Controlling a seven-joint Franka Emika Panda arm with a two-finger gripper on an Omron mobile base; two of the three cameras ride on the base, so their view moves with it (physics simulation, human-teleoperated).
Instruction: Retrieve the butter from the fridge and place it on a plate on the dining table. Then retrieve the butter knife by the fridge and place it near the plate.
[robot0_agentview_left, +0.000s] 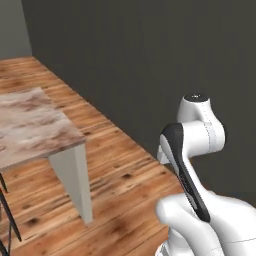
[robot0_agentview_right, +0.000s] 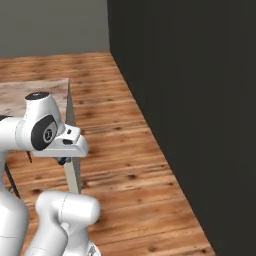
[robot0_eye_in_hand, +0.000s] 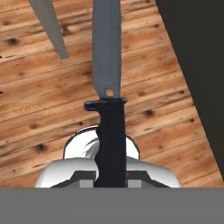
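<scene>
the marbled worktop (robot0_agentview_left: 30, 125) stands at left over the wood floor (robot0_agentview_left: 120, 180). the gripper (robot0_eye_in_hand: 111, 181) is clamped on the butter knife (robot0_eye_in_hand: 108, 87) by its black handle, fingertips probably hidden, grey blade pointing away.

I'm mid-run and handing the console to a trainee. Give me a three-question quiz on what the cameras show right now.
1. True or false: the gripper is shut on the dark butter knife with a black handle and grey blade.
2. In the hand view, what lies beneath the blade?
A. a yellow-rimmed plate
B. the brown wooden plank floor
C. a white fridge shelf
3. Fill in: in the left base view, the marbled brown-and-cream table top lies to the ____ of the white arm.

Key:
1. True; the handle runs down between the fingertips.
2. B.
3. Left.
</scene>
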